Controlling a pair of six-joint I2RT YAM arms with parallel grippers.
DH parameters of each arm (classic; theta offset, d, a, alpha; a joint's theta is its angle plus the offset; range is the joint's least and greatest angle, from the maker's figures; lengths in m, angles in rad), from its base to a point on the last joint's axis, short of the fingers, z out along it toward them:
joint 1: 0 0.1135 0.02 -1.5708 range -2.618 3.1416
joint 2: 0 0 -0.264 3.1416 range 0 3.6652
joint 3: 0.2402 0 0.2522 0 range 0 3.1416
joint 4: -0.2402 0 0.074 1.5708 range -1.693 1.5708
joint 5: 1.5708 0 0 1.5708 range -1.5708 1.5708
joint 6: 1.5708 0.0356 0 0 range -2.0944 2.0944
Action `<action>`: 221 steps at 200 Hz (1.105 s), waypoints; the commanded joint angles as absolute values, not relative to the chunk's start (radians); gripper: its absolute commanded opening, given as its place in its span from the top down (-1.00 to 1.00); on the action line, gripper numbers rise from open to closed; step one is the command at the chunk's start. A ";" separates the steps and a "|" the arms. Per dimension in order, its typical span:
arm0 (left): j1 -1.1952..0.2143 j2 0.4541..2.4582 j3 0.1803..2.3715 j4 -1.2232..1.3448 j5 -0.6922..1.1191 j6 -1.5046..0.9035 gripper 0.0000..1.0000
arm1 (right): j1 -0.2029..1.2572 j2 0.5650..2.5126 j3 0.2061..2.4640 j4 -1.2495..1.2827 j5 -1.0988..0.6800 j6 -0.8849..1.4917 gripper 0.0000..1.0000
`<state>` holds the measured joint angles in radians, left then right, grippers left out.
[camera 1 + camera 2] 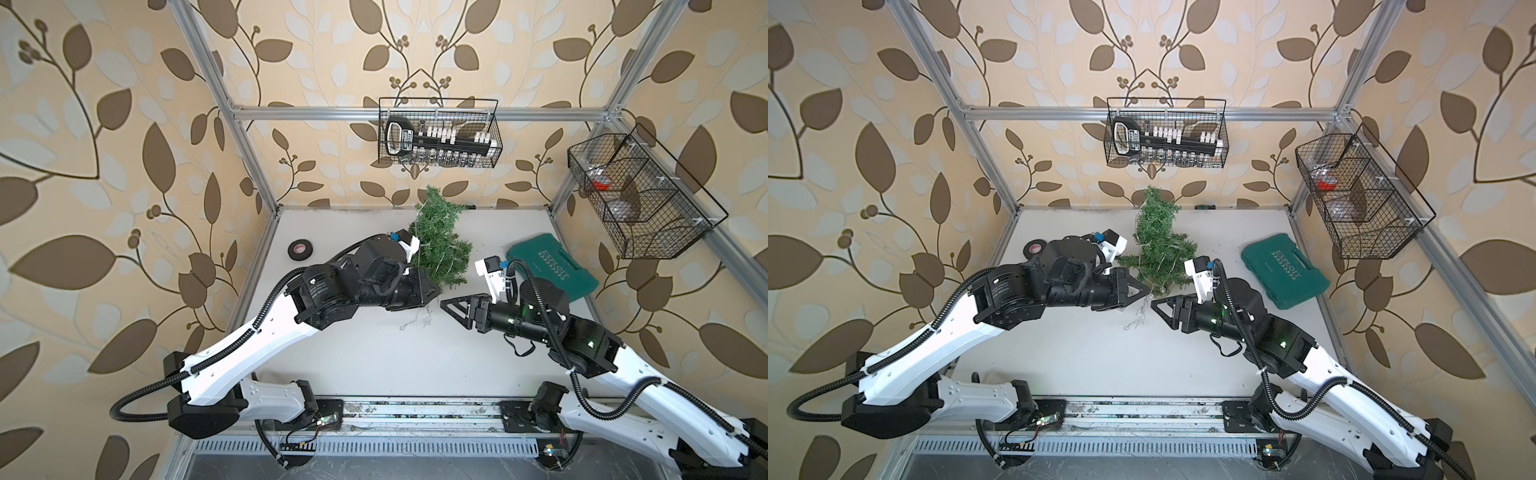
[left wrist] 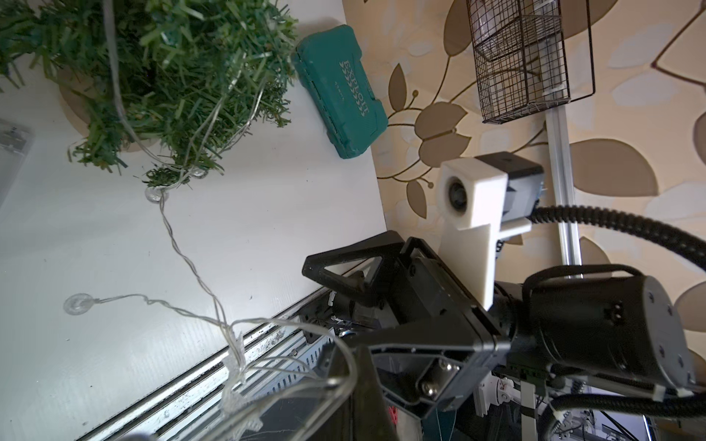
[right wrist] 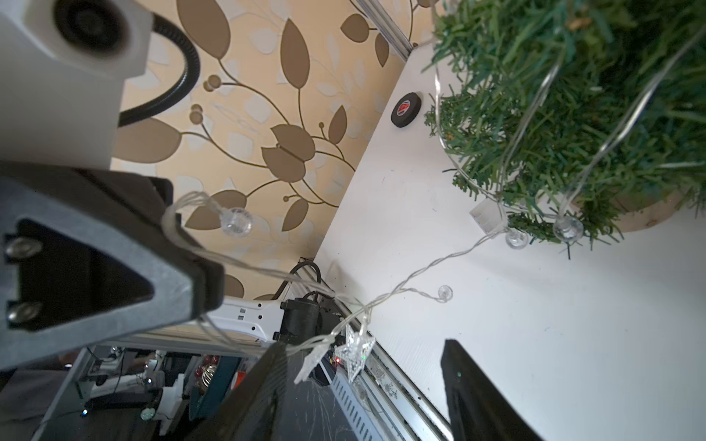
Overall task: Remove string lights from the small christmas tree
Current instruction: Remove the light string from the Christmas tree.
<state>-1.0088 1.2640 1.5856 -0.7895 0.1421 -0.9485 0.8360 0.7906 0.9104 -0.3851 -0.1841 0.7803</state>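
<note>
**Both top views.** The small christmas tree (image 1: 440, 245) (image 1: 1158, 245) stands on its tan disc base at the back centre of the white counter (image 1: 374, 365). It is between a black tape roll (image 1: 300, 250) and a green case (image 1: 552, 268).

The string lights (image 1: 402, 328) (image 3: 445, 293) loop through the lower branches. One free length leaves the tree and hangs in the air toward the counter's front edge.

The left claw (image 1: 435, 291) (image 1: 1142, 291), just in front of the tree, is clenched on this length.

**Right wrist view.** The wire runs pinched along the left claw's grey finger (image 3: 183, 263), with a round bulb (image 3: 237, 222) beside it.

The right claw (image 1: 451, 303) (image 3: 365, 343) faces the left claw, tip near tip, and is released. Its two dark fingers (image 3: 481, 389) stand wide apart with nothing gripped. A clear star (image 3: 357, 353) on the strand hangs just beside one of them.
</note>
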 commanded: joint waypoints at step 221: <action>-1.020 1.299 1.693 -0.818 0.056 -0.933 1.00 | 0.840 0.902 0.892 -0.170 -0.148 0.471 0.05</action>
<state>-1.0153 1.3197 1.6463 -0.8062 0.0906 -0.9459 0.8360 0.8879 0.9100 -0.2188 -0.1635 0.4881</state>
